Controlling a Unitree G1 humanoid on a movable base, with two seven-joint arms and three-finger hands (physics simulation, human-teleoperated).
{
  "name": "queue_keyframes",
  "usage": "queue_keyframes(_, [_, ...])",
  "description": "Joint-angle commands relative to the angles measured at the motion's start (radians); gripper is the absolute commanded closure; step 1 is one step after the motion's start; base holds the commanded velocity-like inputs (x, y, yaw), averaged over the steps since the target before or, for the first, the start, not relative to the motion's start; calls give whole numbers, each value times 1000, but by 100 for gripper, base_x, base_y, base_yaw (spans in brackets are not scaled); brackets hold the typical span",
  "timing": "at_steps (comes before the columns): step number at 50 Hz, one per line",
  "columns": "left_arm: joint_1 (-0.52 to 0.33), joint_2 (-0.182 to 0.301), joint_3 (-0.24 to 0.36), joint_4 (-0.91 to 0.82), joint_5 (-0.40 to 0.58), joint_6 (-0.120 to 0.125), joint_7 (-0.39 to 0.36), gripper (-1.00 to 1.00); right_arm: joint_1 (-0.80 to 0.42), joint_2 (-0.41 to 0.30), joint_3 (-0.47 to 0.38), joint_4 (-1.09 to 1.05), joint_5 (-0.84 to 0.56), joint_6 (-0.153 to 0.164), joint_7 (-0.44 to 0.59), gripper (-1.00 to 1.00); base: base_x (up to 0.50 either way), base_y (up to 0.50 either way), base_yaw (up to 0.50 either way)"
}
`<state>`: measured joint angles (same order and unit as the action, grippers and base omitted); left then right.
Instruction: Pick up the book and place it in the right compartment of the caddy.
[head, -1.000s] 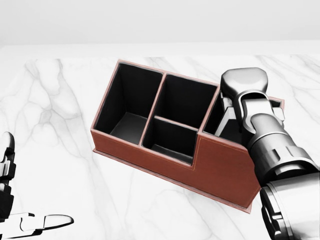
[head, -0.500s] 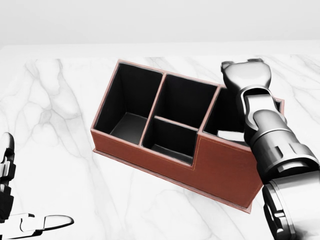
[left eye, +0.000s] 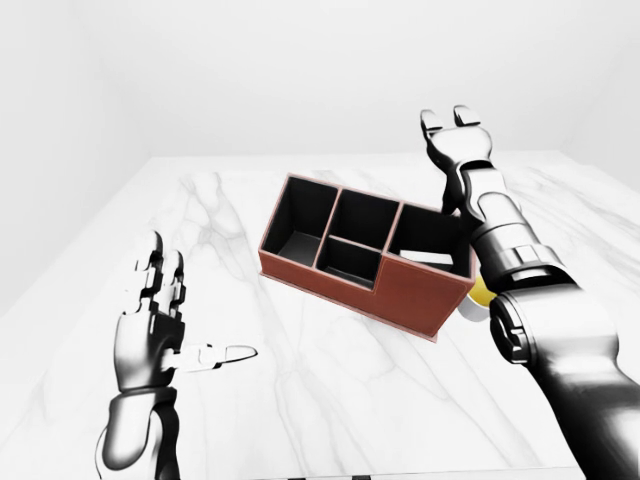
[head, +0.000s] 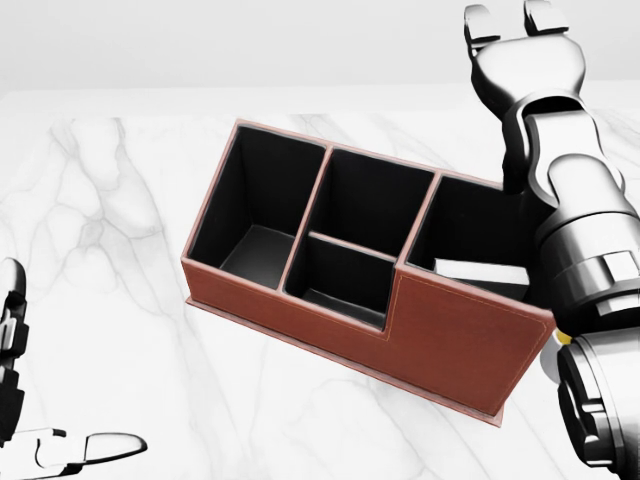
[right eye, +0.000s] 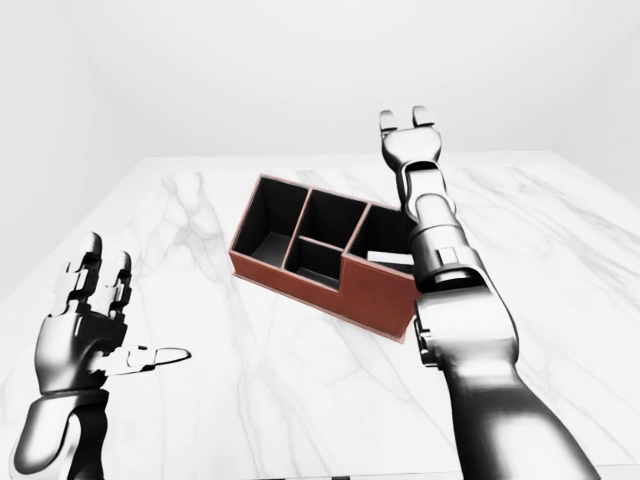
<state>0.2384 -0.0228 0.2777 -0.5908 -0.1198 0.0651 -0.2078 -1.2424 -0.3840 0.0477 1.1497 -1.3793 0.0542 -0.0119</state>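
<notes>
Book (head: 482, 271) — lying in caddy (head: 450, 340) right compartment; likely stiff, light, best gripped across covers. Right hand (head: 524, 52) hovering wide, empty.

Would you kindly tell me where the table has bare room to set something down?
Bare marble table lies between the left hand and the caddy, and along the bottom of the left-eye view. It is crowded at the caddy's right end, where the right hand, its arm and a yellow thing sit.

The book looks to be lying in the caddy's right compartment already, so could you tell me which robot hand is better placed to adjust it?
Right robot hand: open just above the caddy's right compartment, where the book lies.
</notes>
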Motion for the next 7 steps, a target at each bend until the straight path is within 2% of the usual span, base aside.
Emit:
queue_keyframes(1, [9, -5, -3, -53, 0, 22, -3, -100, 9, -27, -20, -113, 1, -12, 74, -100, 0, 0, 0])
queue_keyframes(7, [10, -10, -7, -71, 6, 22, -4, -100, 35, -41, -39, -193, 10, -16, 121, -100, 0, 0, 0])
